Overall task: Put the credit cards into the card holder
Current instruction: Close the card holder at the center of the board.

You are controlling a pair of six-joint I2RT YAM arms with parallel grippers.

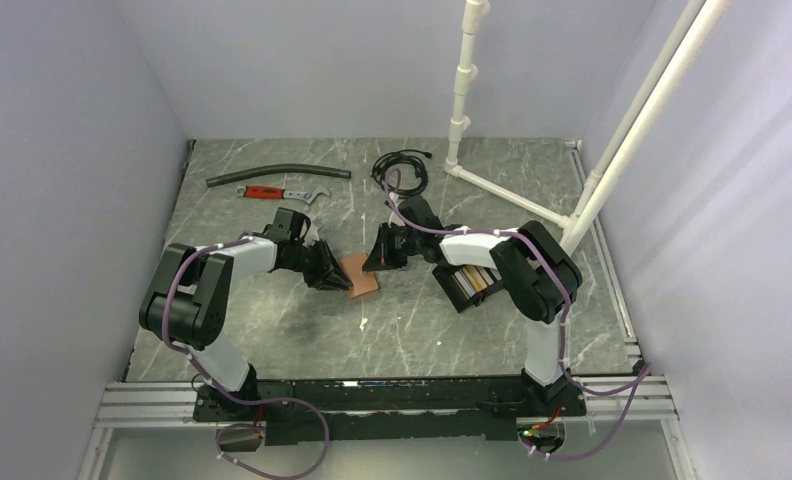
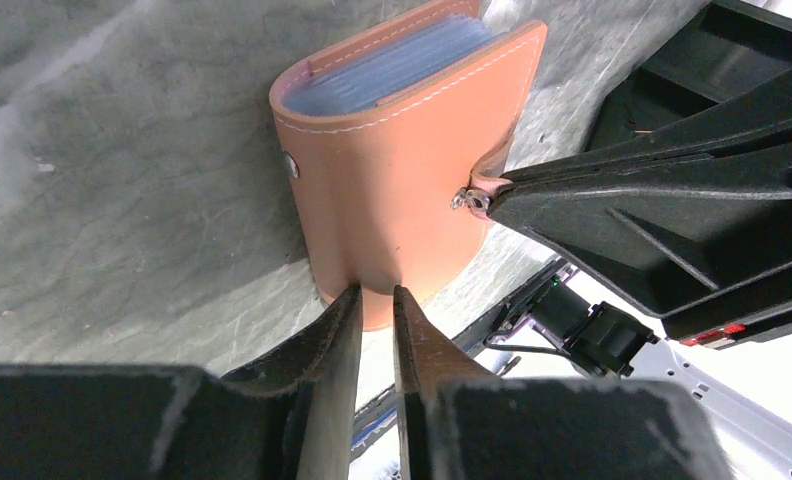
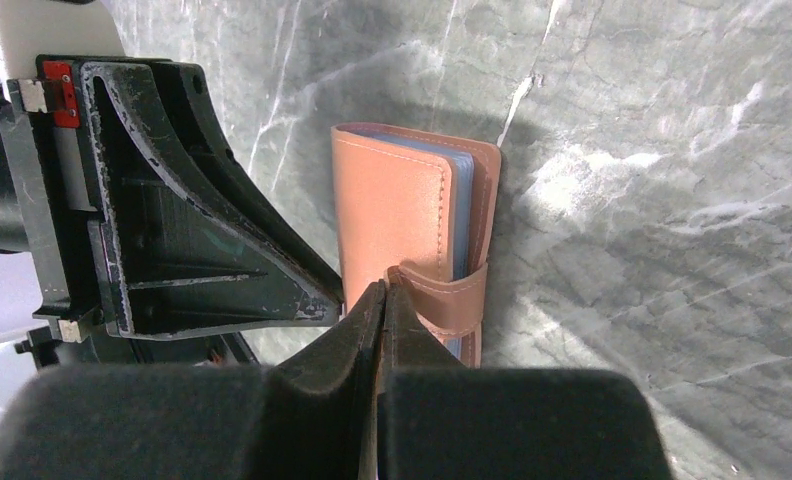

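A tan leather wallet [image 1: 362, 277] with bluish sleeves inside sits mid-table between both grippers. My left gripper [image 2: 377, 292] is shut on the wallet's [image 2: 402, 170] lower edge, and tan leather shows between its fingertips. From the other side, my right gripper [image 3: 384, 292] is shut on the wallet's snap strap [image 3: 447, 300]. The black card holder [image 1: 454, 290] lies to the right, partly under my right arm. Brown and pale credit cards [image 1: 477, 280] show inside it. In the top view the left gripper [image 1: 334, 280] and the right gripper [image 1: 375, 262] nearly meet over the wallet.
At the back lie a black hose [image 1: 277, 176], a red-handled wrench [image 1: 272, 193] and a coiled black cable [image 1: 404, 165]. A white pipe frame [image 1: 460, 100] rises at the back right. Grey walls close in the left, back and right sides.
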